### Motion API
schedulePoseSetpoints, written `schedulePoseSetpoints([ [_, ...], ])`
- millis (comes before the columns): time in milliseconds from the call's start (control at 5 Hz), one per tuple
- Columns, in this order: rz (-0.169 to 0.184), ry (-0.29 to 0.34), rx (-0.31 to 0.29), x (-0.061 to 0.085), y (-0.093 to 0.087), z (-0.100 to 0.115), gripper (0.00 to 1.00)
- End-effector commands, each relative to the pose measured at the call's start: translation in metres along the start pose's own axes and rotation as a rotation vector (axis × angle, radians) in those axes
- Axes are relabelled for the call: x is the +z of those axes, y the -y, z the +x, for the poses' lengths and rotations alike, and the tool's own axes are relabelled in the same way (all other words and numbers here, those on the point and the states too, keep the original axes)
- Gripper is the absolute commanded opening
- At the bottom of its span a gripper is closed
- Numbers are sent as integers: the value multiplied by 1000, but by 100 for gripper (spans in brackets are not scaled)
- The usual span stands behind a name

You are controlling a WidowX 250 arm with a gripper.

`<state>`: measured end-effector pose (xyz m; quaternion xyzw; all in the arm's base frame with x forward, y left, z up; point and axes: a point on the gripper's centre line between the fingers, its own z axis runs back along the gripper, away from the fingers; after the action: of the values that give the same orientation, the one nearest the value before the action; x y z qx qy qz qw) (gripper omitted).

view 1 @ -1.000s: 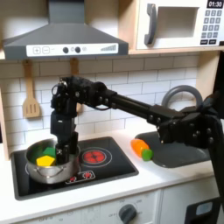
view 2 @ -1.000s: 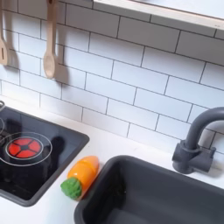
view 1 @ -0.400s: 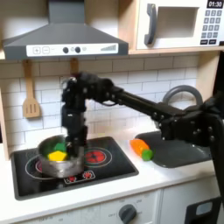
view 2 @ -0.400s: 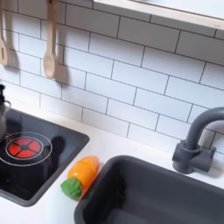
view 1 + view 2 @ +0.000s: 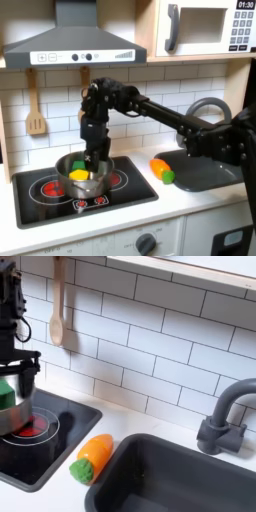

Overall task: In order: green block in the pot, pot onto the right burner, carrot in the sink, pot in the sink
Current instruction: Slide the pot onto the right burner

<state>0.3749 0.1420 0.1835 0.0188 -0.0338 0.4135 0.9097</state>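
1. The pot (image 5: 82,176) sits on the black cooktop (image 5: 130,192) between the two red rings in the first exterior view, holding the green block (image 5: 78,165) and a yellow piece (image 5: 79,175).
2. The gripper (image 5: 95,160) is open at the pot's rim.
3. The carrot (image 5: 91,456) lies on the counter just beside the sink (image 5: 190,482).

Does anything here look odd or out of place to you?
Only slightly. The carrot lies on its side on the white counter between the cooktop and the sink, and the pot holds a green block and a yellow piece. Nothing looks spilled or broken.
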Motion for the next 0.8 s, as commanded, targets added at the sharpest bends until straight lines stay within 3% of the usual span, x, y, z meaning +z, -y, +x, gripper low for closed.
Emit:
schedulePoseSetpoints([
  [0, 9, -21, -25, -5, 2, -10, 100],
  [400, 25, -50, -90, -16, 2, -34, 100],
  [600, 20, -47, -115, -13, 5, -41, 100],
])
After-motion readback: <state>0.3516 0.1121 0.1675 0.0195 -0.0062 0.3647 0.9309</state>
